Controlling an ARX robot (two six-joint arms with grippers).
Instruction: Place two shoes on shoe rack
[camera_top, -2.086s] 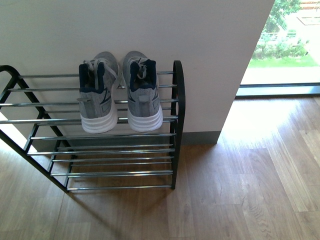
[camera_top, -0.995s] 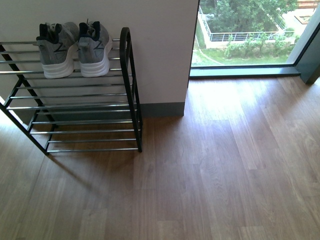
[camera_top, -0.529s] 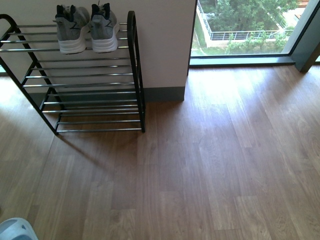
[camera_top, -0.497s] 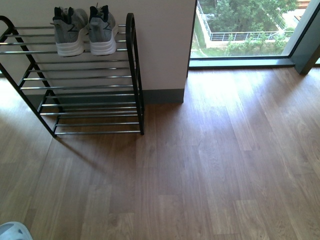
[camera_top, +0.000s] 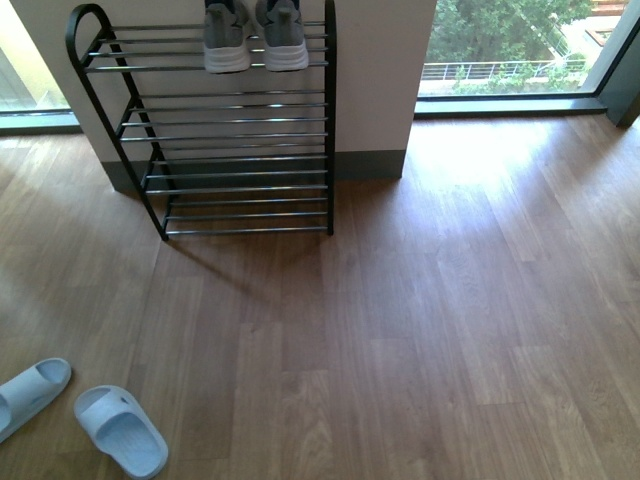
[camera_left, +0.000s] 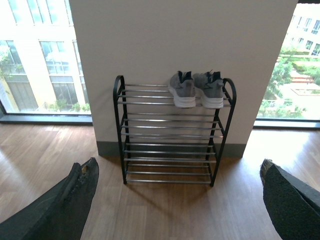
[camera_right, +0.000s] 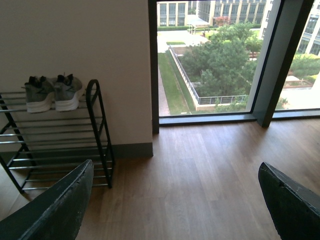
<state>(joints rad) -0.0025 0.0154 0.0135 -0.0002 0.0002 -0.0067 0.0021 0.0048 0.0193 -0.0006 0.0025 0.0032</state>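
I see the sneakers (camera_top: 227, 40) side by side on the rack's (camera_top: 328, 120) top tier. Two slides (camera_top: 122, 432) lie on the floor (camera_top: 400, 330), well apart from it. My left gripper (camera_left: 177, 167) and right gripper (camera_right: 176, 169) gape wide, empty.

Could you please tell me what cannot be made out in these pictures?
- Front view: the sneakers' toes, cut off by the top edge.
- Front view: one slide sandal, partly cut off by the left edge.
- Wrist views: either slide sandal, outside both frames.
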